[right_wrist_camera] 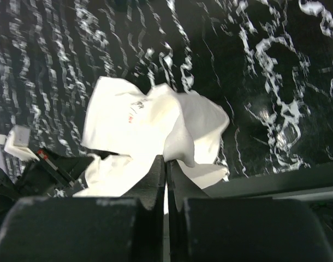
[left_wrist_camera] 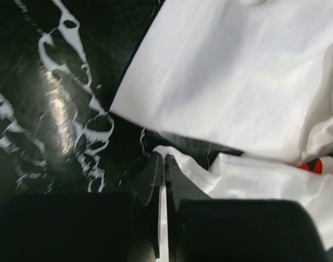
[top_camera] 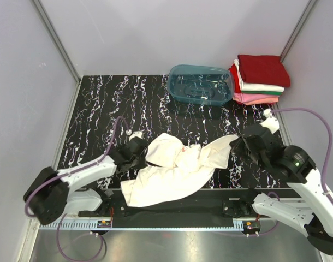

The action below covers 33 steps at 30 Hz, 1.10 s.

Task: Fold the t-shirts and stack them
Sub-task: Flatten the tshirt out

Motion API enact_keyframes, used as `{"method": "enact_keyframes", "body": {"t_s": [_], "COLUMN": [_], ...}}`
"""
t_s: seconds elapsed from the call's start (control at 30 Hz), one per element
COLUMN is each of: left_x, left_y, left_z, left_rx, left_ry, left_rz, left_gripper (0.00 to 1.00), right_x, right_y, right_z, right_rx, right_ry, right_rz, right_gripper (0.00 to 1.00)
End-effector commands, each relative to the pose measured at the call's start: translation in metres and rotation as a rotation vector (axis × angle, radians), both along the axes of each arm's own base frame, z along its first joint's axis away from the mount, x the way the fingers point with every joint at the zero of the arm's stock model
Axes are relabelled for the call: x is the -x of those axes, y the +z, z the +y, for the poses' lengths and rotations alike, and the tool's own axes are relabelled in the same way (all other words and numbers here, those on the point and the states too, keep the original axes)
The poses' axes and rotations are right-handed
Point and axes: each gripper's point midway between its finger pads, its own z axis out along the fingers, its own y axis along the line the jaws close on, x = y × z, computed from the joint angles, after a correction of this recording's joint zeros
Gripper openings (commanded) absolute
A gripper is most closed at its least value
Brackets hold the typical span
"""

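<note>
Left end effector (left_wrist_camera: 163, 164) and right end effector (right_wrist_camera: 166, 165) are both clenched on the white t-shirt (top_camera: 172, 170).
It lies crumpled between them on the near desk (top_camera: 101, 109); folded t-shirts (top_camera: 261, 79) sit stacked far right.

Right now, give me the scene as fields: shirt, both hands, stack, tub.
white shirt: crumpled, unfolded, near middle of the table
left hand: shut on the shirt's left edge
right hand: shut on the shirt's right edge
stack: folded shirts, dark red on top, far right corner
tub: teal, just left of the stack, looks empty
</note>
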Motion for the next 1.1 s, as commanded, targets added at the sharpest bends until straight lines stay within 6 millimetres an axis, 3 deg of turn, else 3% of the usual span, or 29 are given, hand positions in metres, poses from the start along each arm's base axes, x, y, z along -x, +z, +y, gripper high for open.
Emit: {"method": "enact_keyframes", "body": {"t_s": [0.0, 0.03, 0.07, 0.1, 0.13, 0.2, 0.23, 0.27, 0.3, 0.33, 0.43, 0.6, 0.73, 0.83, 0.93, 0.97, 1.0, 1.03, 1.07], "left_x": [0.001, -0.006, -0.007, -0.013, -0.006, -0.001, 0.006, 0.011, 0.018, 0.023, 0.043, 0.088, 0.123, 0.136, 0.130, 0.120, 0.109, 0.099, 0.078], "left_y": [0.058, 0.108, 0.133, 0.195, 0.212, 0.265, 0.304, 0.323, 0.355, 0.370, 0.419, 0.482, 0.514, 0.528, 0.534, 0.532, 0.530, 0.528, 0.521], "left_z": [0.014, 0.022, 0.028, 0.033, 0.044, 0.062, 0.074, 0.084, 0.096, 0.103, 0.131, 0.168, 0.186, 0.191, 0.189, 0.186, 0.192, 0.191, 0.188], "left_rx": [-0.022, -0.003, 0.005, 0.061, 0.046, 0.048, 0.072, 0.059, 0.081, 0.086, 0.117, 0.208, 0.279, 0.273, 0.244, 0.198, 0.158, 0.130, 0.062], "left_ry": [-0.015, 0.013, 0.022, 0.032, 0.029, 0.026, 0.037, 0.026, 0.041, 0.045, 0.055, 0.034, -0.005, -0.050, -0.052, -0.045, 0.016, 0.036, 0.074], "left_rz": [-0.078, -0.175, -0.227, -0.366, -0.385, -0.508, -0.576, -0.627, -0.695, -0.736, -0.902, -1.174, -1.330, -1.402, -1.424, -1.411, -1.389, -1.365, -1.311], "left_gripper": [0.00, 0.00, 0.00, 0.00, 0.00, 0.00, 0.00, 0.00, 0.00, 0.00, 0.00, 0.00, 0.00, 0.00, 0.00, 0.00, 0.00, 0.00, 0.00], "right_x": [-0.012, -0.012, -0.011, -0.011, -0.008, -0.008, -0.005, -0.002, 0.003, 0.009, 0.033, 0.073, 0.099, 0.102, 0.080, 0.049, 0.039, 0.015, -0.020], "right_y": [0.069, 0.081, 0.107, 0.119, 0.143, 0.170, 0.198, 0.212, 0.227, 0.255, 0.299, 0.341, 0.362, 0.370, 0.377, 0.372, 0.377, 0.366, 0.358], "right_z": [-0.013, -0.016, -0.020, -0.022, -0.026, -0.028, -0.031, -0.036, -0.038, -0.039, -0.061, -0.096, -0.091, -0.088, -0.083, -0.064, -0.065, -0.066, -0.045], "right_rx": [-0.028, -0.031, -0.061, -0.038, -0.062, -0.045, -0.076, -0.045, -0.048, -0.084, -0.117, -0.199, -0.238, -0.214, -0.162, -0.104, -0.078, 0.017, 0.094], "right_ry": [-0.028, -0.030, -0.033, -0.013, -0.006, 0.037, 0.042, 0.070, 0.093, 0.113, 0.116, 0.089, 0.203, 0.220, 0.161, 0.152, 0.118, 0.052, 0.035], "right_rz": [-0.196, -0.222, -0.279, -0.310, -0.368, -0.456, -0.535, -0.590, -0.644, -0.744, -0.916, -1.091, -1.208, -1.245, -1.230, -1.160, -1.143, -1.068, -0.992], "right_gripper": [0.00, 0.00, 0.00, 0.00, 0.00, 0.00, 0.00, 0.00, 0.00, 0.00, 0.00, 0.00, 0.00, 0.00, 0.00, 0.00, 0.00, 0.00, 0.00]}}
